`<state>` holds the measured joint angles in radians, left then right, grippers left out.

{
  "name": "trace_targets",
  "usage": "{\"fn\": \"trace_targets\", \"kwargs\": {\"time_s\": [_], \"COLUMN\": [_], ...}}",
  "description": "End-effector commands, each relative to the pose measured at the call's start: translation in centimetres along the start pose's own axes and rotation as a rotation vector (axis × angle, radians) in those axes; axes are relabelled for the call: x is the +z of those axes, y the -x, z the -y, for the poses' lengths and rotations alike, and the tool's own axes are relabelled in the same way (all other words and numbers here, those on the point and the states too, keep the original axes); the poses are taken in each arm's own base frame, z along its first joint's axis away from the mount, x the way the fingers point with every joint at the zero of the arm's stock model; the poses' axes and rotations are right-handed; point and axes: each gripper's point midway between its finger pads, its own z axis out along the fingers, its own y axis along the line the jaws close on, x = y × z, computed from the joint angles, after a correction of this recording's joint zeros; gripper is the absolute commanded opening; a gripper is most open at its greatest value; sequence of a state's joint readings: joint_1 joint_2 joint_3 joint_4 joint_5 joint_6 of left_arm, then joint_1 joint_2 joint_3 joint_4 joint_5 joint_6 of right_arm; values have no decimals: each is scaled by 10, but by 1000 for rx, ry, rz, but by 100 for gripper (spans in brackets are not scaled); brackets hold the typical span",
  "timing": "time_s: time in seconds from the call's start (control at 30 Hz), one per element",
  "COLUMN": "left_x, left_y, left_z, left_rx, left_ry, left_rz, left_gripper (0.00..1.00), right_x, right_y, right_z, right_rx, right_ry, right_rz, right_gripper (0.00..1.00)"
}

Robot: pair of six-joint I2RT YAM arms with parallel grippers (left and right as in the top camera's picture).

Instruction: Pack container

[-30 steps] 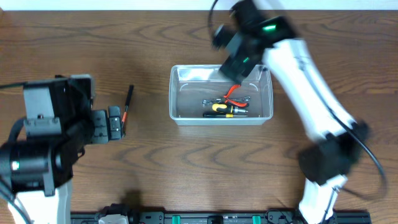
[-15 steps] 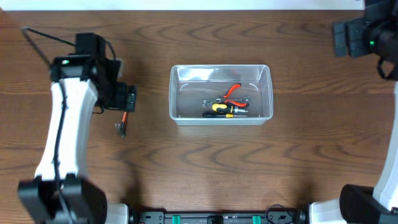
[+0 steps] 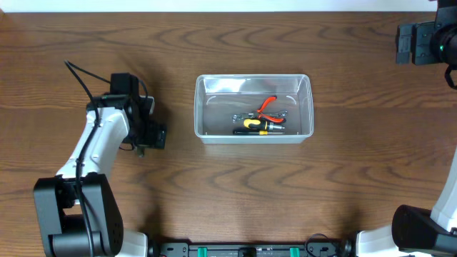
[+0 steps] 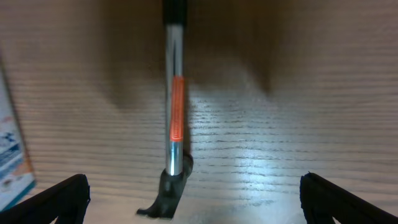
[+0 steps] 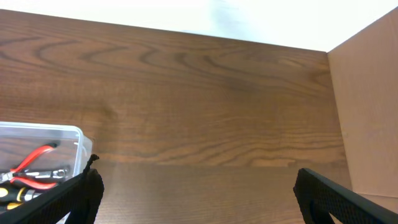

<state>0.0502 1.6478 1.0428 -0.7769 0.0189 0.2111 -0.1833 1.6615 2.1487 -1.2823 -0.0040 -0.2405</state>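
Note:
The container (image 3: 254,135), a clear tub, stands mid-table with red-handled pliers (image 3: 268,106) and a yellow-and-black screwdriver (image 3: 258,125) inside. My left gripper (image 3: 148,136) hovers low over the table to the tub's left. In the left wrist view that gripper (image 4: 196,208) is open wide, and a slim metal tool with an orange band (image 4: 176,115) and a black head lies on the wood between its fingers, untouched. My right gripper (image 3: 421,43) is at the far right back, open and empty (image 5: 199,199). The tub's corner (image 5: 62,134) shows left of it.
A blue-and-white box (image 4: 12,155) shows at the left edge of the left wrist view. A light brown panel (image 5: 367,106) stands along the table's right side. The arm bases sit at the front edge.
My right arm has swung from above the tub out to the far right back. My left arm has come from the front left and now sits over the orange-banded tool.

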Motion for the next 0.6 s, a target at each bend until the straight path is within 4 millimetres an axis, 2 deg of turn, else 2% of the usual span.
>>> {"fn": "trace_targets", "kwargs": {"time_s": [0.0, 0.37, 0.57], "left_x": [9, 33, 34], "left_y": [-8, -22, -19], "left_z": [1, 4, 3], "left_rx": [15, -1, -3], "left_ry": [2, 3, 6], "left_rz": [-11, -7, 9], "left_gripper": [98, 98, 98], "right_x": [2, 2, 2], "right_y": [-2, -3, -4], "right_z": [1, 1, 1], "right_rx": [25, 24, 25], "right_ry": [4, 5, 6], "right_rz": [-6, -11, -14], "right_gripper": [99, 99, 99]}}
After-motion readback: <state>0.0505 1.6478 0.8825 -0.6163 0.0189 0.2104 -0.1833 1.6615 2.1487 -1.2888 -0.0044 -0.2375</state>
